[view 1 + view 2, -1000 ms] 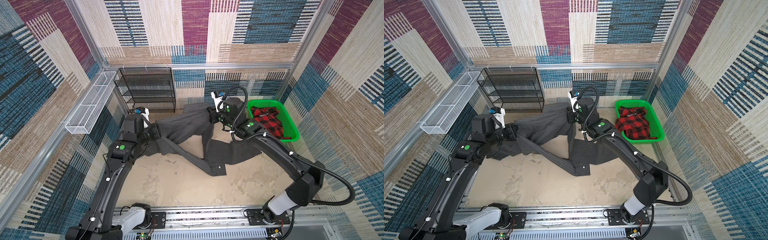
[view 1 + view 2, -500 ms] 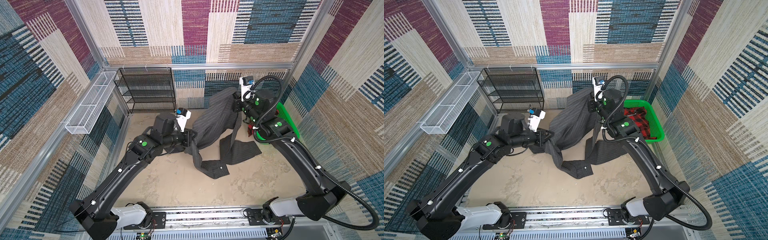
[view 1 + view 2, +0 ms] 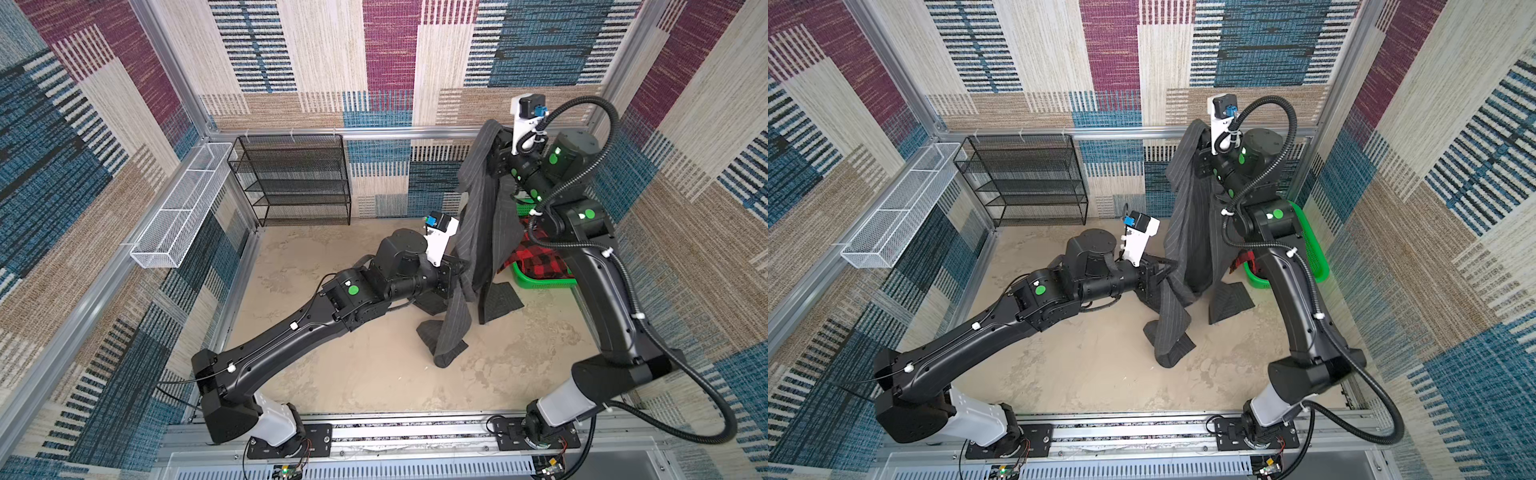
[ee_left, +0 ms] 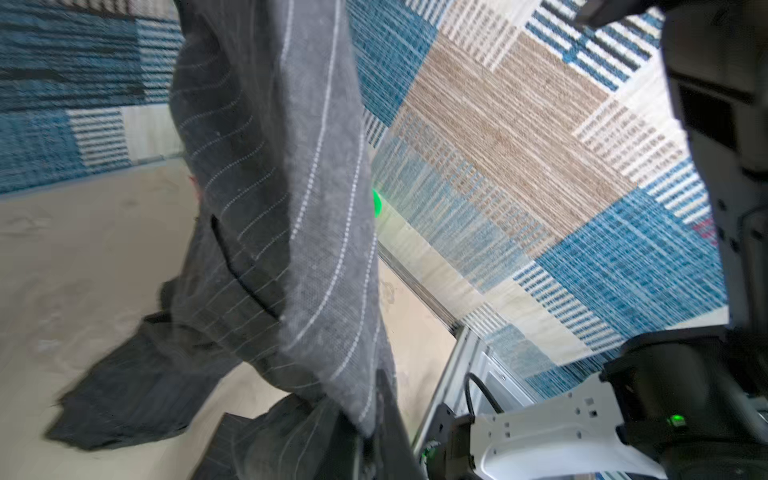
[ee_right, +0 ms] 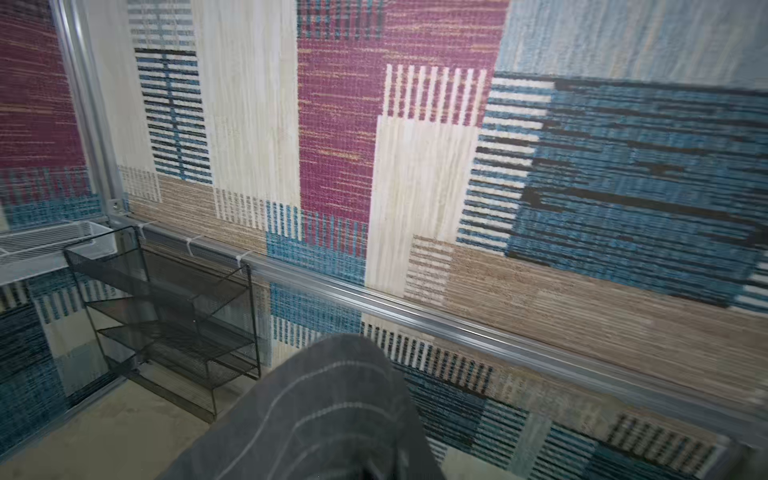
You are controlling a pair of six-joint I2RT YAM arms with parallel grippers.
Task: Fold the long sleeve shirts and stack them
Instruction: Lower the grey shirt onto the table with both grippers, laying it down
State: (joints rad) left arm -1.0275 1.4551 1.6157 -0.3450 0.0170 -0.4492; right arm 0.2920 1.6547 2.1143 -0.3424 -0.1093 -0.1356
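1. Both top views look steeply down from high above the front edge toward the back wall (image 3: 386, 62). They stand far enough off to take in the whole sandy floor (image 3: 374, 374), the black wire rack (image 3: 299, 178) and the green basket (image 3: 540, 283), and they overlap almost wholly.
2. The left wrist camera (image 3: 437, 222) sits well above the floor, tilted, facing a side wall (image 4: 519, 145), very near the grey pinstriped shirt (image 4: 282, 187).
3. The right wrist camera (image 3: 528, 107) rides high, facing the back wall and looking slightly down, with shirt cloth right at its lens.
4. All four views share the shirt; the rack shows in both top views and the right wrist view.
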